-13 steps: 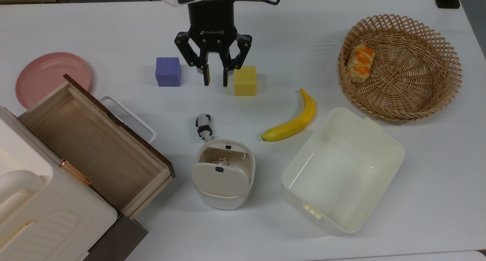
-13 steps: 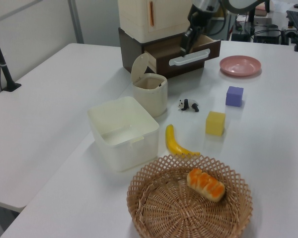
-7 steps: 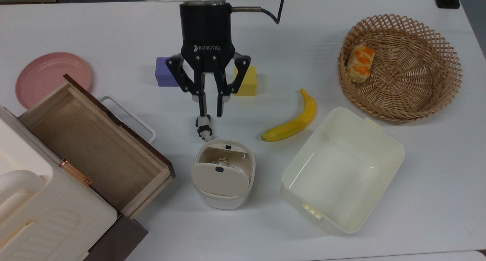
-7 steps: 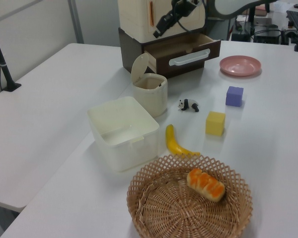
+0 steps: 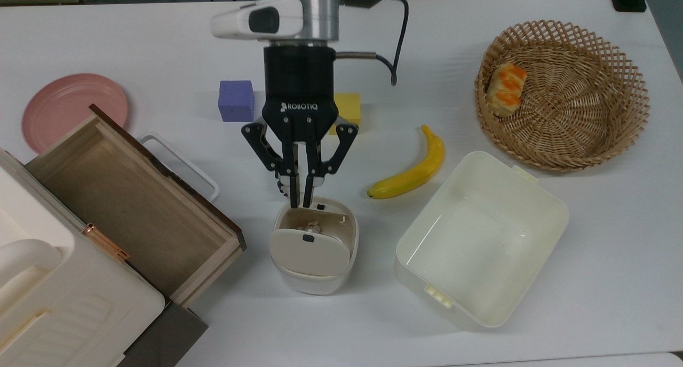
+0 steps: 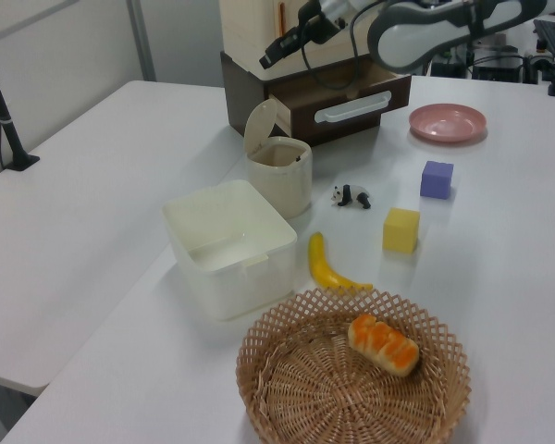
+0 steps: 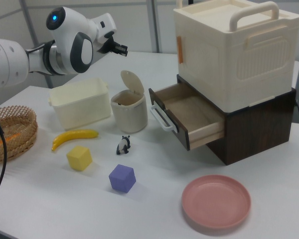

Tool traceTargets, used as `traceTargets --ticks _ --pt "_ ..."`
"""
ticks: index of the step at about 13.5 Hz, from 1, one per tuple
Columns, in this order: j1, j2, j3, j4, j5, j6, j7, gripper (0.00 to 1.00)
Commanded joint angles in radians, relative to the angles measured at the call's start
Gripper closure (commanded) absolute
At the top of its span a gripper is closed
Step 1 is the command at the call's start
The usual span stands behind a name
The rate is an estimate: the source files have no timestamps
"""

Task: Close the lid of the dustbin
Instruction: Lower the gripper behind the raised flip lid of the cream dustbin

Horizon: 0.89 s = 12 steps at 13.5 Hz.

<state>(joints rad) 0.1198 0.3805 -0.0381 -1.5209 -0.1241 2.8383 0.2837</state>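
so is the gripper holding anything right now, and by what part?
Nothing is held. The gripper has its fingers nearly together with nothing between them, up in the air clear of the dustbin, whose lid stands open.

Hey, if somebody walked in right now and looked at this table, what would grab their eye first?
Probably the gripper, held in the air above the small dustbin at the table's middle, whose lid stands tipped up. Next, the wicker basket with a bread roll at the top view's upper right, and the open wooden drawer at the top view's left.
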Motion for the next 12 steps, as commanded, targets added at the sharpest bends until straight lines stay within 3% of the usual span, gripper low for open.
traceTargets --ticks 1,5,12 --pt "0.008 0.081 -0.011 0.089 -0.068 0.015 0.081 0.88" --pt "0.006 0.113 -0.020 0.111 -0.069 0.015 0.081 0.95" --pt "0.009 0.110 -0.020 0.059 -0.065 0.004 0.080 0.99"
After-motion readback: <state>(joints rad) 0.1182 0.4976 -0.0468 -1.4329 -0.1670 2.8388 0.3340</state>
